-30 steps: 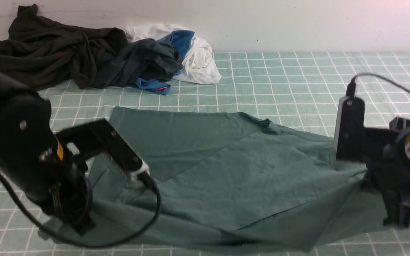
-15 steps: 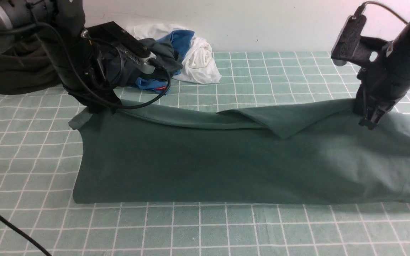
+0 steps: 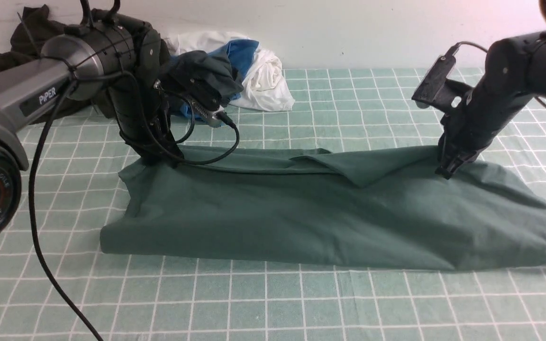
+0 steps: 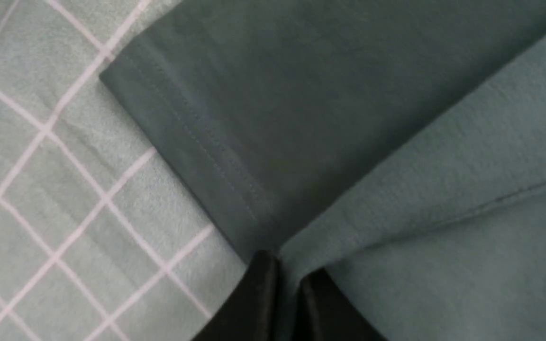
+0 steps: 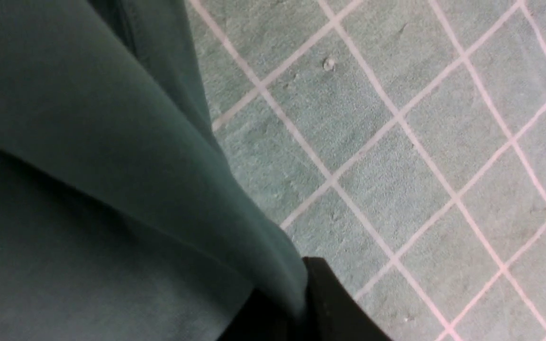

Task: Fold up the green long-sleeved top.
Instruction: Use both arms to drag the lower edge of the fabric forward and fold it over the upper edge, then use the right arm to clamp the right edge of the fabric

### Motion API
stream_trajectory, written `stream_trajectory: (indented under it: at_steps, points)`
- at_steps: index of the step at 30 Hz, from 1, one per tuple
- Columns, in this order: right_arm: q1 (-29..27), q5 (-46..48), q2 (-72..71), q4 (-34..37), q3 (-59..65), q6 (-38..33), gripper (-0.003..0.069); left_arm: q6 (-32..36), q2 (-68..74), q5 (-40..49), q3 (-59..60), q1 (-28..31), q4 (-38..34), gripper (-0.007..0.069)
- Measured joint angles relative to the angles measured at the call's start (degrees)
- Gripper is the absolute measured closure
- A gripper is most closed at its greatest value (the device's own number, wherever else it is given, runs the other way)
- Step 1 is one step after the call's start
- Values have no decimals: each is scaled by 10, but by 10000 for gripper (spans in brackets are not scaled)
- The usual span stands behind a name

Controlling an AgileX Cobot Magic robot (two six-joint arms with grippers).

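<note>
Jaws of the left end effector [image 3: 161,159] were clamped shut on the far left hem of the green long-sleeved top [image 3: 301,222]; the right end effector [image 3: 445,171] pinched its far right edge likewise. The top lay as a long folded band across the checked table [image 3: 273,308], a flap turned over along its far edge. Crumpled clothes [image 3: 254,76] were heaped beyond it, far left
</note>
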Motion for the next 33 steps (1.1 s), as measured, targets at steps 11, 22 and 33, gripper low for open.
stream_trajectory:
  at_steps: [11,22,33]
  points:
    - [0,-72,25,-9,-1,143,482,-23,23,-51,-1,35,-25,496]
    - [16,-56,-30,25,-3,253,318,-136,23,-48,-68,46,-14,249]
    - [106,-7,33,199,-3,131,417,-117,23,43,-103,46,-67,434]
